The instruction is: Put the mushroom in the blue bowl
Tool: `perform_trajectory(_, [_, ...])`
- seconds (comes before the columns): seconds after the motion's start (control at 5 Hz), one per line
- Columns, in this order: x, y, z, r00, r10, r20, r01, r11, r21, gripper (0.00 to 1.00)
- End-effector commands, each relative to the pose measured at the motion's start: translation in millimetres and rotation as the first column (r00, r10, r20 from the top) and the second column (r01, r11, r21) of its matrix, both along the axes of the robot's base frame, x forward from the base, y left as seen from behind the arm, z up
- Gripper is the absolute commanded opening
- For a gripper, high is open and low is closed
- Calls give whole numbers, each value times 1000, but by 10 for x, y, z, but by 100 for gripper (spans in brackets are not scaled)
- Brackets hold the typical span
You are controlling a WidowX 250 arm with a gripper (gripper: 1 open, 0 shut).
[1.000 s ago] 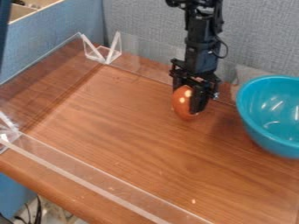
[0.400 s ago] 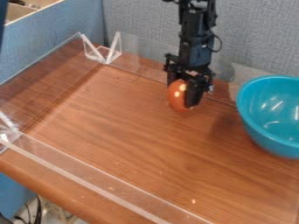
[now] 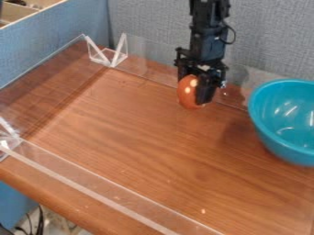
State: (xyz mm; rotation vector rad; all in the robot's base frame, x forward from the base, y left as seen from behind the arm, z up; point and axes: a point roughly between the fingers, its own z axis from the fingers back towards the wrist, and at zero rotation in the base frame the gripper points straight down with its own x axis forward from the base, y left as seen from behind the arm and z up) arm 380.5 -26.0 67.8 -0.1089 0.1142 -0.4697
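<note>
My gripper [image 3: 194, 93] hangs from the black arm above the back middle of the wooden table [image 3: 135, 138], shut on the mushroom [image 3: 189, 92]. The orange-brown cap shows between the black fingers [image 3: 205, 90], lifted off the tabletop. The stem is hidden. The blue bowl [image 3: 285, 119] stands at the right edge of the view, to the right of and a little nearer than the gripper. Its inside looks empty.
Low clear plastic walls [image 3: 86, 188] run along the table's left and front edges, with a clear bracket [image 3: 108, 50] at the back left corner. A blue-grey partition [image 3: 153, 27] stands behind the table.
The gripper has risen with the mushroom in it, drawing up and slightly back from the tabletop. The bowl has not moved.
</note>
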Motion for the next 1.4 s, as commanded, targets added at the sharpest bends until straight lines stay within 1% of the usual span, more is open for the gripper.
perform_trajectory(0.0, [73, 49, 608, 990, 9, 142, -8, 1000, -6, 0])
perform_trajectory(0.2, [61, 119, 701, 989, 31, 141, -30, 1000, -7, 0])
perform_trajectory(0.4, [75, 193, 702, 990, -22, 139, 23, 1000, -5, 0])
perform_trajectory(0.6, [87, 243, 724, 987, -81, 142, 82, 997, -4, 0])
perform_trajectory(0.8, [80, 274, 770, 978, -146, 150, 148, 989, 0, 0])
perform_trajectory(1.2, [22, 283, 767, 981, -112, 160, 113, 994, 6, 0])
